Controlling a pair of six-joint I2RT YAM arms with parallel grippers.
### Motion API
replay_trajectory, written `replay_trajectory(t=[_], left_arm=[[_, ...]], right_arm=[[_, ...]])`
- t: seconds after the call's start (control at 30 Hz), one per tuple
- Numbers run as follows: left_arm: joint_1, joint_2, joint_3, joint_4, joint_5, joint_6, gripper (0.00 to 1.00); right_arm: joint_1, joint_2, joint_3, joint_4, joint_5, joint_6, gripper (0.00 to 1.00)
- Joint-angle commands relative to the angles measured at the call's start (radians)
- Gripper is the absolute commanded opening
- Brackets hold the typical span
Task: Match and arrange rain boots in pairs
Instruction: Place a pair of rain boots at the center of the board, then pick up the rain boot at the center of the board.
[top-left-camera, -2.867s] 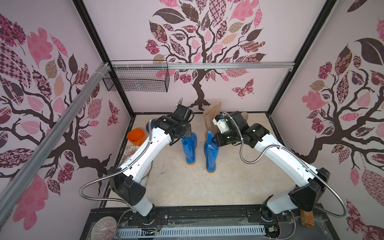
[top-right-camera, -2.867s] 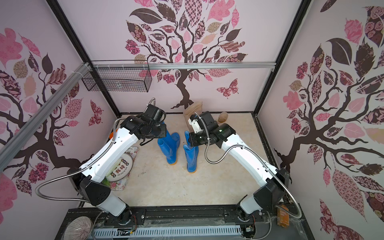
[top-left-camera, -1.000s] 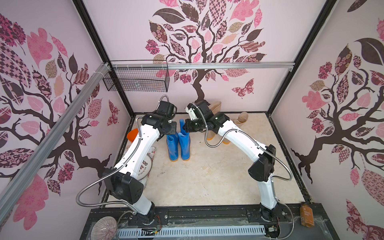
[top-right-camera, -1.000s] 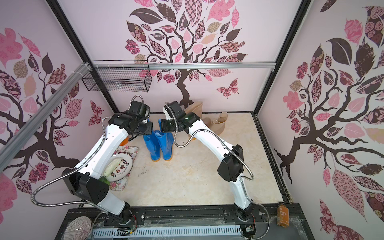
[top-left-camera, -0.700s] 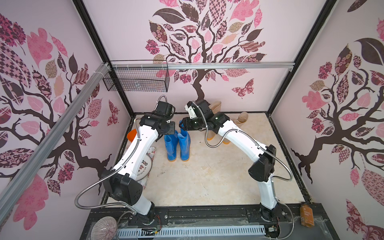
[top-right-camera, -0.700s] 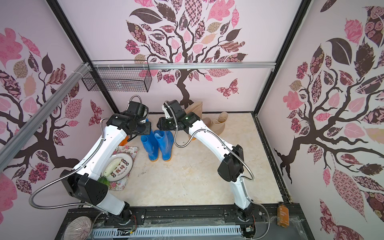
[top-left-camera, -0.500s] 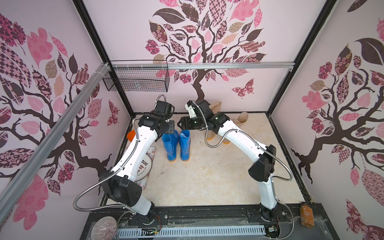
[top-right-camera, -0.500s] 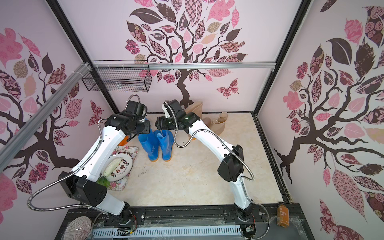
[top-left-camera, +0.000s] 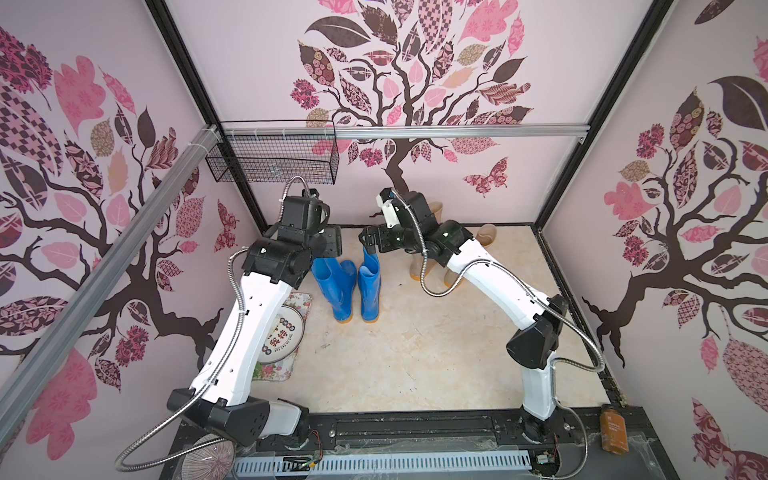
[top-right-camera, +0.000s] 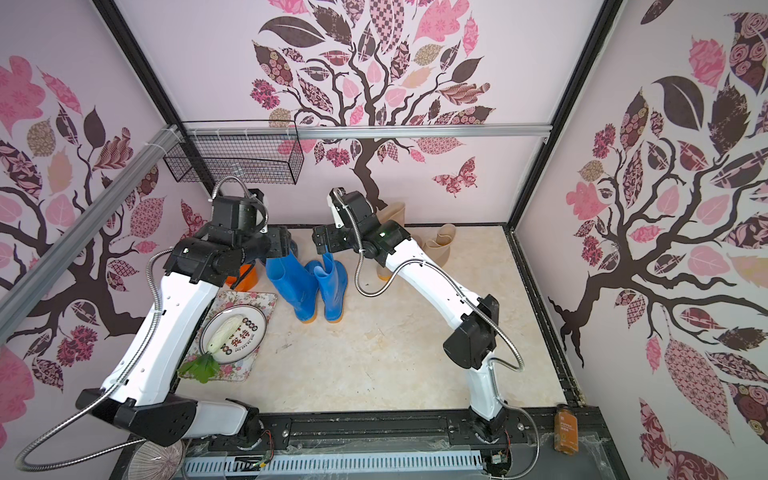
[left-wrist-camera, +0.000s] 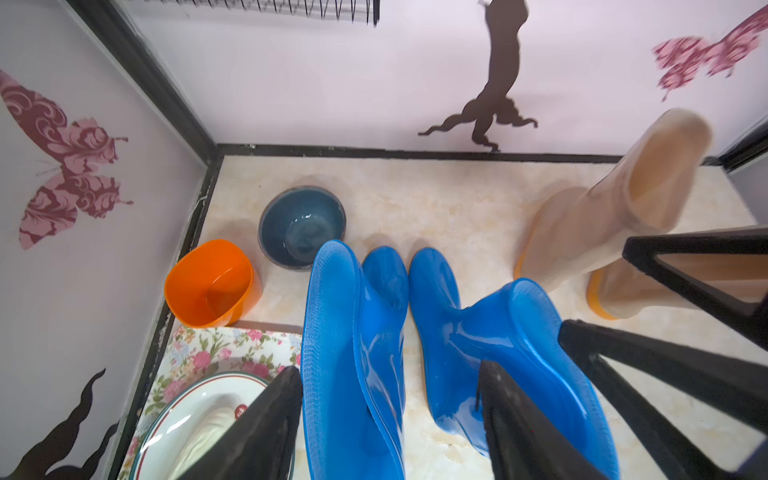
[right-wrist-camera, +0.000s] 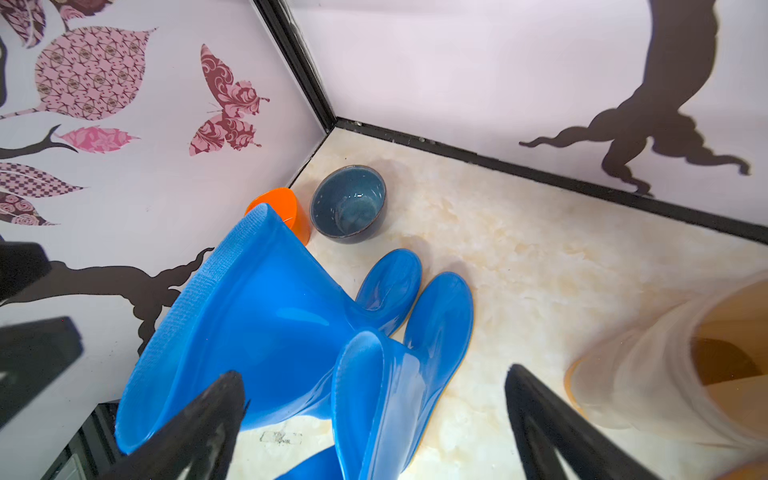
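Far left by the side wall: orange cup (left-wrist-camera: 210, 282), grey-blue bowl (left-wrist-camera: 302, 226) just beside it. A floral tray (top-right-camera: 262, 301) nearer the robot base carries a plate (top-right-camera: 254, 322) with a white radish (top-right-camera: 224, 332).

Left gripper (left-wrist-camera: 386, 368) hangs over the blue pair with its jaws apart. The shaft top of the left-hand blue boot (left-wrist-camera: 353, 332) sits between the fingers (left-wrist-camera: 266, 419). One finger is at the shaft's edge and the other is clear of it, so nothing is clamped.

Blue boots (top-left-camera: 353, 291): two of them, bright blue and glossy, with a textured band at the rim. Thin orange-yellow soles show at the heels. Both stand upright on the pale marble floor, left of centre toward the back, just right of the tray. They are side by side, feet touching or nearly so, toes toward the back wall. The left one's shaft leans a little outward.

Right gripper (right-wrist-camera: 374, 374) has its jaws spread wide. The right-hand blue boot (right-wrist-camera: 374, 395) has its shaft top between the fingers (right-wrist-camera: 199, 424), with a gap on both sides. Nothing is held.

Beige boots (top-right-camera: 440, 245): two, translucent tan, glossy, with orange-yellow soles. They stand upright close together near the back wall, right of the blue pair and apart from it. The right arm partly hides them in both top views, and they are blurred in the wrist views.
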Motion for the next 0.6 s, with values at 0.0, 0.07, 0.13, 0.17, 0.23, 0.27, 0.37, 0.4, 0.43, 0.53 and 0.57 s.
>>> replay_trajectory(t=[0.0,0.07,0.13,0.17,0.23,0.27,0.37,0.4,0.43,0.53,0.57], left_arm=[[-0.062,-0.015,0.073,0.073,0.035,0.052,0.71],[-0.124,0.007,0.112,0.08,0.041,0.097,0.73],[-0.158,0.046,0.162,0.07,0.071,0.123,0.74],[-0.165,0.08,0.211,0.061,0.092,0.137,0.75],[-0.176,0.147,0.27,0.044,0.129,0.158,0.75],[-0.185,0.184,0.298,0.039,0.136,0.169,0.75],[-0.22,0.277,0.345,0.056,0.146,0.211,0.77],[-0.23,0.302,0.356,0.068,0.144,0.219,0.77],[-0.236,0.335,0.375,0.075,0.148,0.224,0.77],[-0.237,0.421,0.425,0.094,0.167,0.211,0.79],[-0.236,0.447,0.44,0.102,0.176,0.207,0.79]], right_arm=[[-0.011,-0.166,-0.004,0.044,0.063,-0.091,1.0],[-0.041,-0.245,-0.055,0.047,0.078,-0.113,1.0],[-0.081,-0.336,-0.144,0.064,0.087,-0.123,1.0],[-0.105,-0.392,-0.2,0.076,0.095,-0.12,1.0],[-0.139,-0.49,-0.309,0.101,0.118,-0.126,1.0],[-0.153,-0.544,-0.371,0.114,0.147,-0.133,1.0],[-0.171,-0.678,-0.501,0.11,0.216,-0.166,1.0],[-0.173,-0.705,-0.531,0.1,0.228,-0.171,1.0],[-0.174,-0.734,-0.56,0.088,0.238,-0.176,1.0],[-0.177,-0.795,-0.627,0.061,0.277,-0.175,1.0],[-0.177,-0.811,-0.647,0.055,0.285,-0.174,1.0]])
